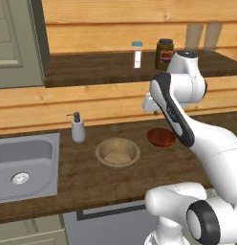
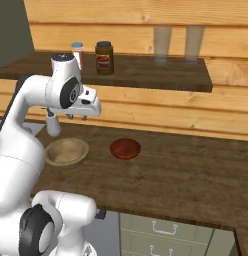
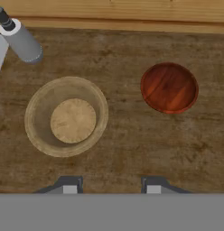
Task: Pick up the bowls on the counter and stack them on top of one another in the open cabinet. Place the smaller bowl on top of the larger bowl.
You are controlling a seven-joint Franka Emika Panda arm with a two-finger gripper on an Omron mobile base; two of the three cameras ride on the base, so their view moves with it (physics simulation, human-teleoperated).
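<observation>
The larger tan wooden bowl (image 1: 118, 152) (image 2: 66, 151) (image 3: 66, 116) sits upright on the dark wood counter (image 1: 91, 184) (image 2: 186, 175), right of the soap dispenser. The smaller reddish-brown bowl (image 1: 161, 137) (image 2: 125, 148) (image 3: 169, 87) lies a short way to its right, apart from it. My gripper (image 2: 78, 117) (image 3: 111, 186) hangs open well above the counter, pointing down between the two bowls, nothing between its fingers. Above, the open cabinet's dark shelf floor (image 1: 91, 72) (image 2: 151, 75) runs along the wall.
A grey soap dispenser (image 1: 78, 128) (image 3: 21, 40) stands by the steel sink (image 1: 25, 165). On the shelf are a blue-lidded jar (image 1: 137, 54) (image 2: 77, 54), a dark jar (image 1: 164, 52) (image 2: 104, 58) and two glasses (image 2: 162, 45). A grey-green cabinet door (image 1: 17, 43) is at left.
</observation>
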